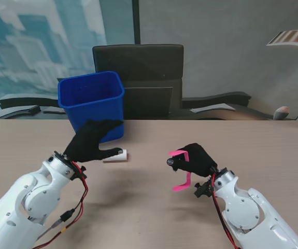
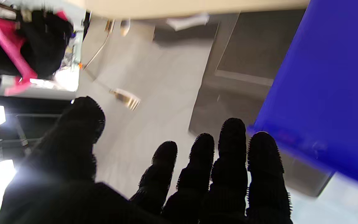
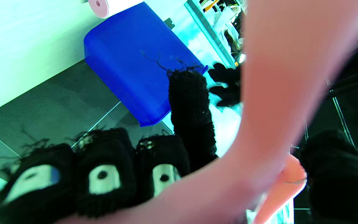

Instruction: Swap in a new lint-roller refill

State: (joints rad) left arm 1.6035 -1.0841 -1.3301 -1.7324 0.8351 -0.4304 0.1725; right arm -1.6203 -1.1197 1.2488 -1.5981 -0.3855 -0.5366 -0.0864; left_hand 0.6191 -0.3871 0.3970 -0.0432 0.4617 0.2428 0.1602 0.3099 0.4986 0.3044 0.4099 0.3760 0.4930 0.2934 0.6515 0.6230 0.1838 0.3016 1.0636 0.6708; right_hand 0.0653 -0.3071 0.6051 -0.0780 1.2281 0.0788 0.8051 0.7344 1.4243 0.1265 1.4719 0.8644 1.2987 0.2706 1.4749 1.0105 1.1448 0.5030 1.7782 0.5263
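The right robot hand (image 1: 195, 160) grips the pink roller handle (image 1: 182, 170); the left robot hand (image 1: 90, 141) hovers open over the white refill (image 1: 116, 155), lying on the surface just before the blue bin (image 1: 91, 104). Close squarely around the refill's middle, keeping its bore free.
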